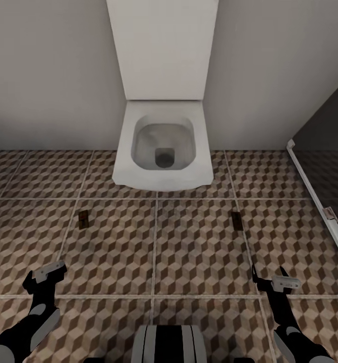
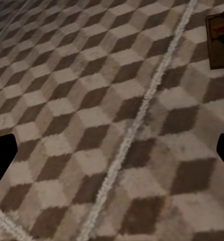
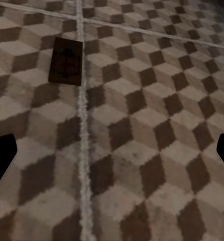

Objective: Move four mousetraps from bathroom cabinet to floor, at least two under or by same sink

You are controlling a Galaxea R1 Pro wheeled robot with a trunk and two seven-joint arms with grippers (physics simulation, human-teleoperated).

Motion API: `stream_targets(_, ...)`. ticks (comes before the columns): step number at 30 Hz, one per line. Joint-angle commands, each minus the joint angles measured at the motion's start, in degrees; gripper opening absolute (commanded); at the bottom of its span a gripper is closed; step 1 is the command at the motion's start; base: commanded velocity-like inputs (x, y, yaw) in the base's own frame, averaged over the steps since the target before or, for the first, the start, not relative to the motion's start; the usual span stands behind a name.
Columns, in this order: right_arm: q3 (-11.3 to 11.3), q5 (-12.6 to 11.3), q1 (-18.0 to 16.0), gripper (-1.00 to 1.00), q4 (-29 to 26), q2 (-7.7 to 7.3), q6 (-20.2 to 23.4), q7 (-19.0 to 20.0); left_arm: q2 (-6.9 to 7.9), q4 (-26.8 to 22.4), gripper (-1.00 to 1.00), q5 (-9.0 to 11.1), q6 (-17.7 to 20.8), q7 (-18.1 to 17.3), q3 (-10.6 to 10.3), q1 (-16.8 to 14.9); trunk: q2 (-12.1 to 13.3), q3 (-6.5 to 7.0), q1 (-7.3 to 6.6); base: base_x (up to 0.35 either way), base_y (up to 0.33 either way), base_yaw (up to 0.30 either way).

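So both arms hang low over the cube-patterned tile floor (image 1: 199, 242), left gripper (image 1: 47, 275) and right gripper (image 1: 275, 282) spread empty, two small flat dark brown mousetraps (image 1: 84, 220) (image 1: 236, 220) lying ahead.

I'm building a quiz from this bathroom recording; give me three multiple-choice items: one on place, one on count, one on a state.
1. Where do the mousetraps lie?
A. on the bathroom floor, either side of the toilet's front
B. inside the bowl
C. on the cistern

2. How many mousetraps show in the head view?
A. one
B. two
C. four

3. The grippers are:
A. empty, fingers apart
B. each clamping a trap
C. gripping the toilet seat

Key: A, the left mousetrap and right mousetrap rest on the bathroom floor before the toilet; B, two boards; A, left gripper and right gripper hold nothing.
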Motion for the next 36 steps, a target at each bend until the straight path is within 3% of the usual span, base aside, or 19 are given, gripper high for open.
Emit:
stream_targets(1, 0.38, -0.5, -0.02, 1.0, 0.01, -0.04, -0.16, -0.09, 0.08, -0.03, 1.0, 0.31, -0.22, 0.46, -0.49, -0.04, 0.0, 0.2, -0.03, 0.0, 0.0, 0.0)
stream_targets(36, 0.46, -0.34, -0.02, 1.0, -0.03, 0.05, -0.12, -0.09, -0.01, -0.03, 1.0, 0.4, -0.22, 0.37, -1.28, -0.04, 0.47, 7.95, -0.93, 0.0, 0.0, 0.0)
